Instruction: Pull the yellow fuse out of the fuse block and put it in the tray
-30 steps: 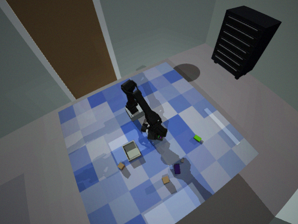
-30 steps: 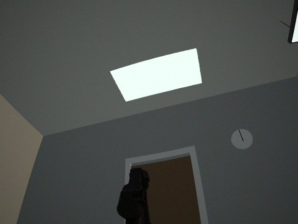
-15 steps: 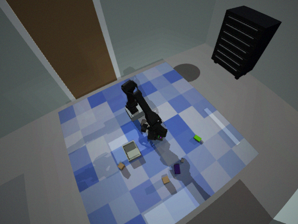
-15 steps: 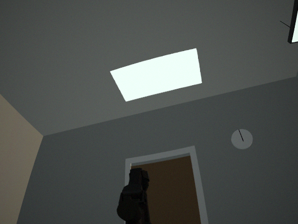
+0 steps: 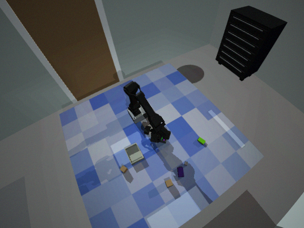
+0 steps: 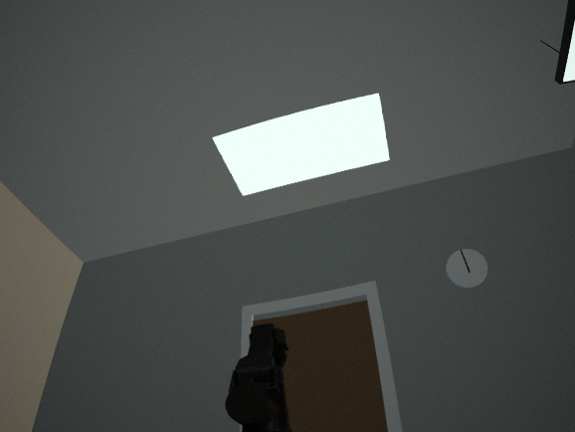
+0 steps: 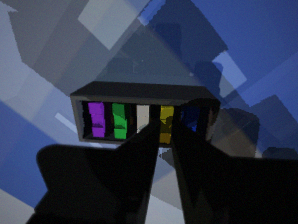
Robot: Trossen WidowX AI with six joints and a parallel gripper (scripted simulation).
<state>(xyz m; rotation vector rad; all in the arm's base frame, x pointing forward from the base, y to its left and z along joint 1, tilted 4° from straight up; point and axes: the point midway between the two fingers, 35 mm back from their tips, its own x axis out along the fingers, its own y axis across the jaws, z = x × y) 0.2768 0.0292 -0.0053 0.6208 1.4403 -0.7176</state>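
Observation:
The dark fuse block point(image 7: 145, 91) lies across the wrist view, with purple point(image 7: 98, 120), green point(image 7: 119, 120), white point(image 7: 143, 112), yellow and blue point(image 7: 190, 120) fuses in a row. My gripper point(image 7: 165, 124) is over its right half, shut on the yellow fuse point(image 7: 166, 113). The fuse stands in line with its neighbours; its lower part and the fingertips' contact are dark and partly hidden. In the top view the arm covers most of the block. The pale tray point(image 5: 138, 161) stands left of the gripper there, empty.
In the top view, two tan blocks point(image 5: 123, 168) point(image 5: 169, 183) lie near the tray and toward the front. A dark purple block point(image 5: 180, 172) lies near the front one, and a bright green block point(image 5: 201, 141) lies to the right. The exterior view shows only the arm's upper part point(image 6: 256, 383).

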